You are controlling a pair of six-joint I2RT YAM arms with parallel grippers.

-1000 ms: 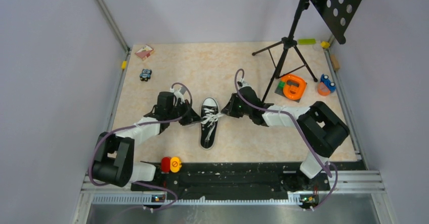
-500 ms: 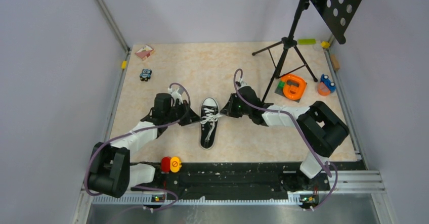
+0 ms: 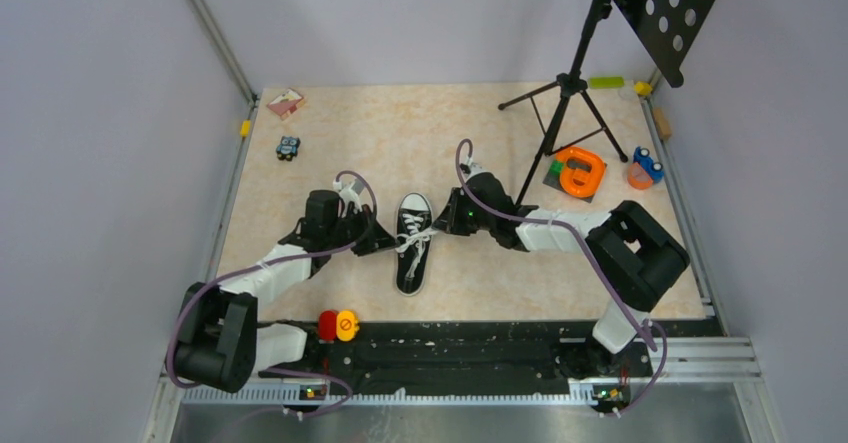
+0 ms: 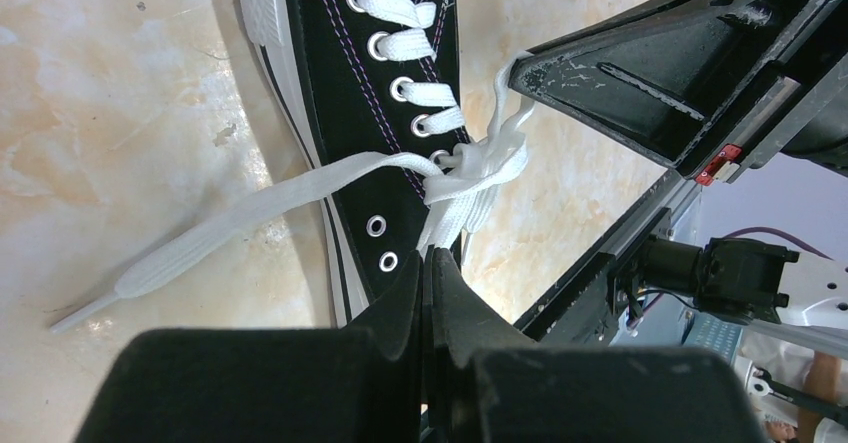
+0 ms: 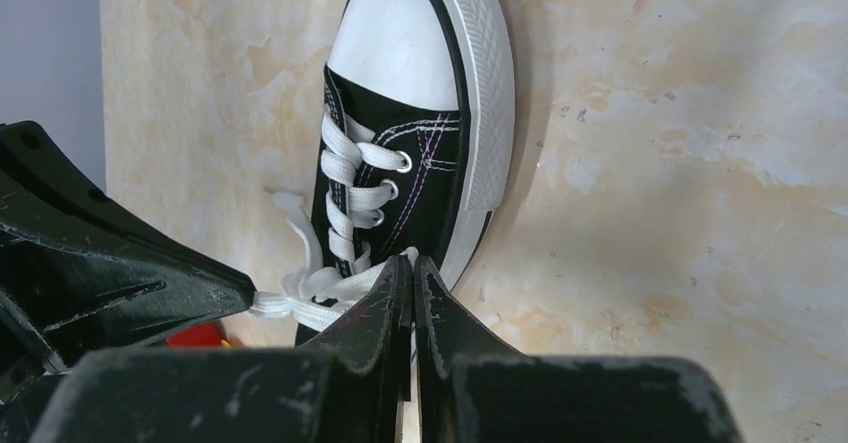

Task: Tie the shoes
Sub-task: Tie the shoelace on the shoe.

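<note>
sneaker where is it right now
In the top view the sneaker lies near the middle of the table, between the left gripper and the right gripper, both shut on its laces.

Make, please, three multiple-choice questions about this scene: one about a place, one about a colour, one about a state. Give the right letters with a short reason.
1. Where does the sneaker lie?
A. between the left gripper and the right gripper
B. to the left of both
C. to the right of both

2. What colour is the toe cap?
A. red
B. white
C. black

3. In what state is the left gripper?
A. open wide
B. shut on nothing
C. shut on the lace

Answers:
1 A: the top view shows one gripper at each side of the sneaker.
2 B: the right wrist view shows a white cap in front of the black canvas.
3 C: the left wrist view shows the fingers closed, with the white lace pinched at their tips.
</note>
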